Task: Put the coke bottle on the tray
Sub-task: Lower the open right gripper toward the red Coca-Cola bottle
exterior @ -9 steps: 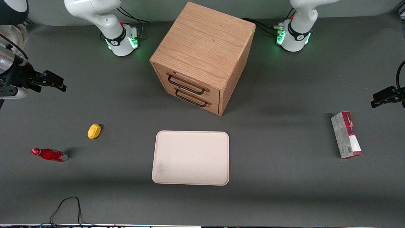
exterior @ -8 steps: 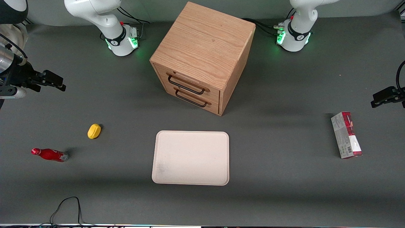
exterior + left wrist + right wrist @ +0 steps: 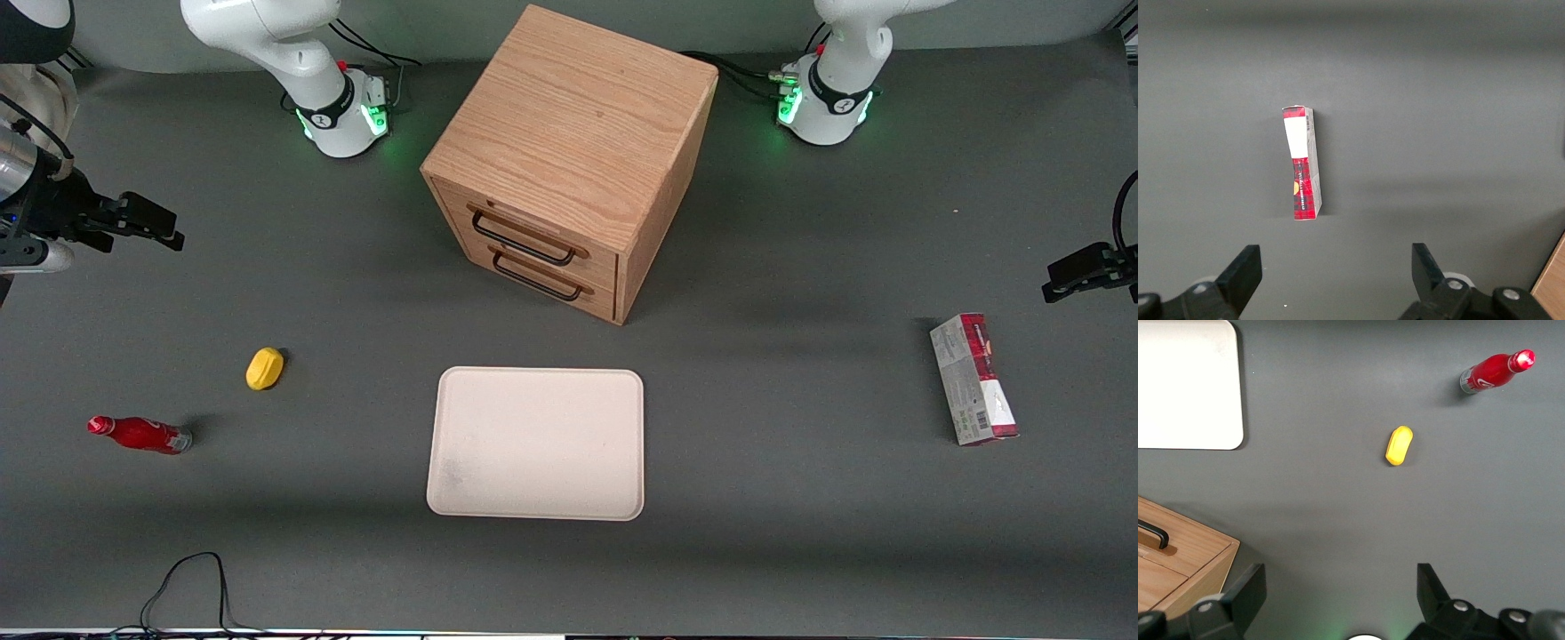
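Note:
The coke bottle [image 3: 140, 434] is small and bright red with a red cap and silvery base. It lies on its side on the dark table toward the working arm's end, and it also shows in the right wrist view [image 3: 1495, 371]. The cream-beige tray [image 3: 536, 443] lies flat in front of the wooden drawer cabinet, with nothing on it; its corner shows in the right wrist view [image 3: 1188, 387]. My right gripper [image 3: 151, 227] hangs open and empty high above the table, farther from the front camera than the bottle. Its wide-apart jaws show in the right wrist view [image 3: 1341, 593].
A yellow lemon-shaped object [image 3: 264, 368] lies between bottle and tray, a little farther from the camera. A wooden two-drawer cabinet [image 3: 569, 160] stands mid-table. A red-and-grey carton box [image 3: 973, 379] lies toward the parked arm's end. A black cable [image 3: 187, 587] loops at the near edge.
My right gripper has barely moved. The bottle, tray and other objects have not moved.

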`<state>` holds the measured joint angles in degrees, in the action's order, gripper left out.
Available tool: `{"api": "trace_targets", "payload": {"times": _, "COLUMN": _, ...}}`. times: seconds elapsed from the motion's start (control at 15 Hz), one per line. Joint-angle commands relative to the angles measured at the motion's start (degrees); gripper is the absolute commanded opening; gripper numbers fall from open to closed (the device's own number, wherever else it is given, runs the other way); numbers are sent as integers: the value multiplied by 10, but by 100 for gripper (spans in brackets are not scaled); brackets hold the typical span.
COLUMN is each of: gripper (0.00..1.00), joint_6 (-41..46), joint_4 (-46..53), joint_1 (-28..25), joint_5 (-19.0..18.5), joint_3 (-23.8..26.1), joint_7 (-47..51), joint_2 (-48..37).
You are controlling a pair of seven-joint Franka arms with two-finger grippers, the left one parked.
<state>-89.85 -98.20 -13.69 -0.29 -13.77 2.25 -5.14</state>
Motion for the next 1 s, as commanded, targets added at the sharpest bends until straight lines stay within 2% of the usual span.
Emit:
{"api": "trace_targets", "payload": {"times": 0.0, "gripper": 100, "joint_6": -12, "joint_4": 23, "joint_1": 28, "joint_5": -12, "joint_3": 3, "joint_7": 3, "joint_2": 16}}
{"api": "trace_targets", "payload": {"times": 0.33, "gripper": 100, "joint_6": -34, "joint_4": 136, "joint_1": 88, "joint_5": -10, "joint_3": 1, "joint_7": -110, "joint_2": 153}}
{"api": "trace_targets", "payload": {"times": 0.53, "gripper": 100, "joint_6": -55, "joint_4": 236, "joint_1": 138, "joint_5": -2, "joint_3": 2, "joint_7": -170, "joint_2": 260}}
{"api": "trace_targets", "payload": {"times": 0.73, "gripper": 100, "joint_6": -80, "joint_4": 292, "joint_1": 169, "joint_5": 11, "joint_3": 2, "joint_7": -218, "joint_2": 334}}
{"api": "trace_targets", "payload": {"times": 0.8, "gripper": 100, "joint_6": -100, "joint_4": 293, "joint_1": 178, "joint_5": 19, "joint_3": 2, "joint_7": -238, "joint_2": 347}}
{"api": "trace_targets", "payload": {"times": 0.93, "gripper": 100, "joint_6": -145, "joint_4": 290, "joint_1": 200, "joint_5": 63, "joint_3": -1, "joint_7": -286, "joint_2": 375}}
